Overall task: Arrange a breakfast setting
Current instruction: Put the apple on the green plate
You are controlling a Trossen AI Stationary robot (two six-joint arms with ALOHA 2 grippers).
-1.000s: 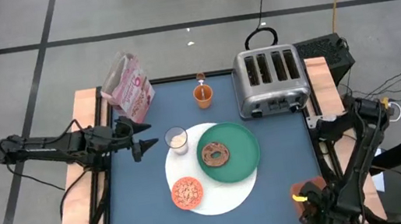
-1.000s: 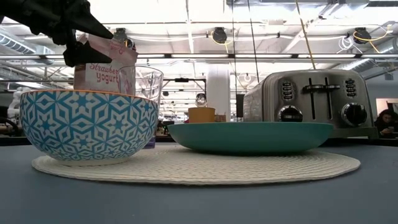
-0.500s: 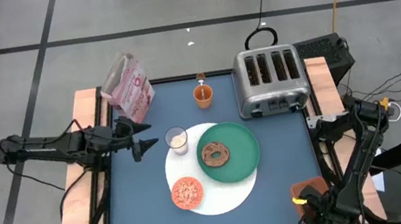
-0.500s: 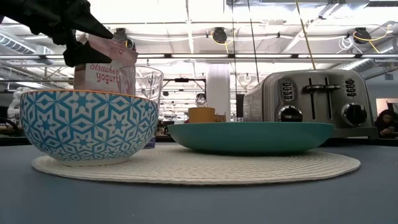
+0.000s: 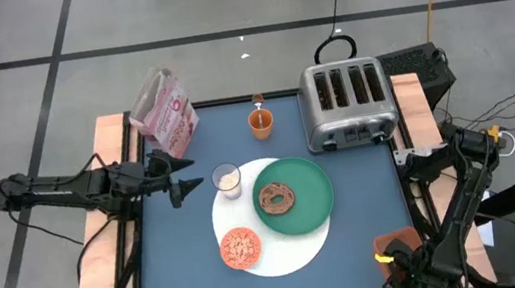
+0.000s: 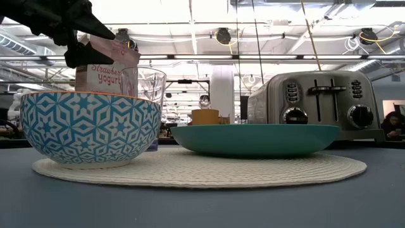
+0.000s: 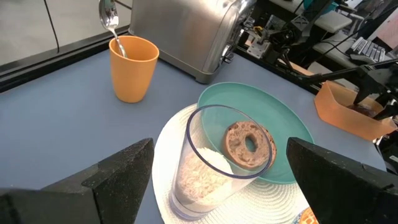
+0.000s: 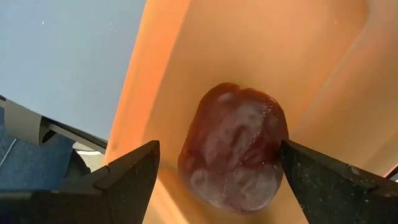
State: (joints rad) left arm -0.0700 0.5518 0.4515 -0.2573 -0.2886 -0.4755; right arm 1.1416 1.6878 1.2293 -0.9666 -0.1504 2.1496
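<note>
Though unseen overhead, dark red food [image 8: 233,146] between right claw [image 8: 217,171] tips.

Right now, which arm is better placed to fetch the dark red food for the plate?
The right. The right gripper is open around the dark red food in the orange bin; the left gripper hovers beside the milk glass.

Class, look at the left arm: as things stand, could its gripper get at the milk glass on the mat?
Probably yes. The left gripper sits just beside the milk glass, fingers open and wide apart, with the glass straight ahead between them. Nothing lies in the gap; the green plate and bagel sit beyond the glass.
</note>
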